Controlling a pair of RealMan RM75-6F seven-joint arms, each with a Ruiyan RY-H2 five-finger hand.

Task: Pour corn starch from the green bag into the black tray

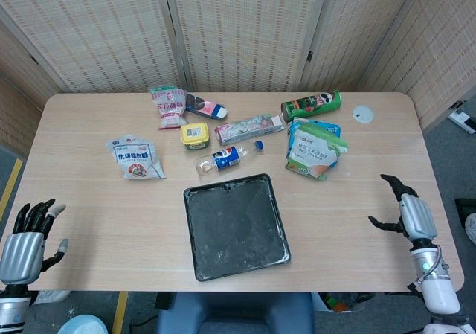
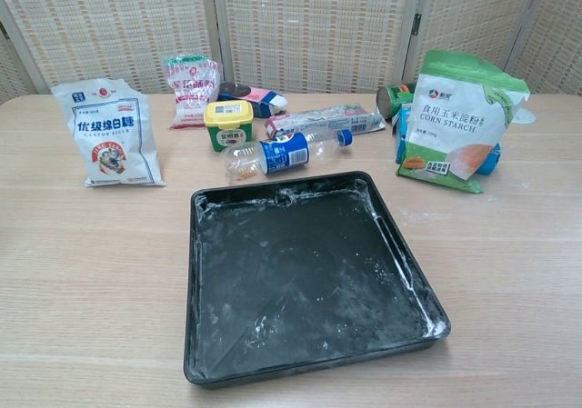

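1. Head view: right hand (image 1: 411,216) empty, fingers spread, over the table's right edge. Green bag (image 1: 315,149) stands ahead of it and to its inner side, well apart. Black tray (image 1: 236,225) lies further inward, level with the hand. Left hand (image 1: 22,246) also empty, fingers apart, off the near left corner.
2. Step in hand, as judged: reach for the bag. Grip mid-body, keep it upright until over the tray.
3. Chest view: no hands visible. Green bag (image 2: 459,122) upright, labelled CORN STARCH, top creased. Black tray (image 2: 300,274) shows only white dusting.
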